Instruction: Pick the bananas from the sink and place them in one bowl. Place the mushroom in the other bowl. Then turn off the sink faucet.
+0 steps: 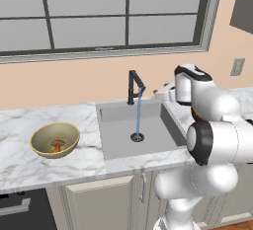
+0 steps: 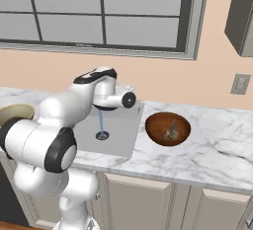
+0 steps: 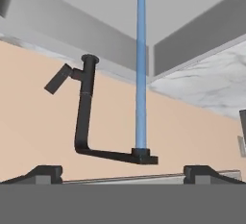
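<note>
Water [image 1: 139, 113] runs in a thin blue stream from the faucet [image 1: 134, 87] into the sink [image 1: 136, 125], ending at the drain [image 1: 137, 136]. My arm rises from the base, folds at the elbow and reaches over the sink's right edge, with the wrist turned sideways toward the faucet. My claw [image 3: 123, 170] is released, its two dark tips set wide apart with nothing between them. In the hand view the scene is rolled upside down: the faucet [image 3: 86, 117] lies straight ahead of the claw, its spout [image 3: 120, 155] nearest the tips and the stream [image 3: 141, 64] running away toward the top edge.

From the right base view my own wrist and forearm cover the claw, so I cannot make out the fingers there. In the right base view the arm hides the faucet and part of the basin [image 2: 116, 130].

Well off to my left on the tabletop [image 1: 29, 165] sits the brassy bowl [image 1: 54, 139] with the mushroom [image 1: 57, 145] inside. To my right, just beside the sink, the brown bowl [image 2: 168, 128] holds the bananas [image 2: 171, 132], which are too small to tell apart.
</note>
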{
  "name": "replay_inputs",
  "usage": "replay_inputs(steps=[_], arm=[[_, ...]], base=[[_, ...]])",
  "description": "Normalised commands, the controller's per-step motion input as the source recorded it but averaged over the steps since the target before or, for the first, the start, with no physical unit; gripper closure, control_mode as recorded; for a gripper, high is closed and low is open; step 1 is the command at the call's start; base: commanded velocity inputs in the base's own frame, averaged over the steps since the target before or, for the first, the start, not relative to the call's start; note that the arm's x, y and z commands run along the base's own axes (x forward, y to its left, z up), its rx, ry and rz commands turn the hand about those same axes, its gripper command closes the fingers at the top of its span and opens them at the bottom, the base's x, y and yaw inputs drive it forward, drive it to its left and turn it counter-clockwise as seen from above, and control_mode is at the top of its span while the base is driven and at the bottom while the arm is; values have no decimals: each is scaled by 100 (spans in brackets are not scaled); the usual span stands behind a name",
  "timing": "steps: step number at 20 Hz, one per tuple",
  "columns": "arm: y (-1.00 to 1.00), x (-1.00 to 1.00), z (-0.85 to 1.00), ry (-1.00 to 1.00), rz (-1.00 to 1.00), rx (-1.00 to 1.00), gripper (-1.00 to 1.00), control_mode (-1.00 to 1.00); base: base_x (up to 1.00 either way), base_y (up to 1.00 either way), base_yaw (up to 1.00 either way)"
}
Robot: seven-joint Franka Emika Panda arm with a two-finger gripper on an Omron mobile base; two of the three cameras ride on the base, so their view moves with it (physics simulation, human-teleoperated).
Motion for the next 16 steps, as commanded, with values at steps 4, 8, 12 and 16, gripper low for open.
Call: replay_inputs(steps=[4, 8, 12, 16], arm=[[0, 19, -17, 0, 0, 0, -100, -100], [0, 24, -11, 0, 0, 0, -100, -100], [-13, 27, -1, 5, 0, 1, -100, -100], [-9, 33, -9, 5, 0, 2, -100, -100]], base=[[0, 0, 0], [0, 0, 0], [0, 0, 0], [0, 0, 0]])
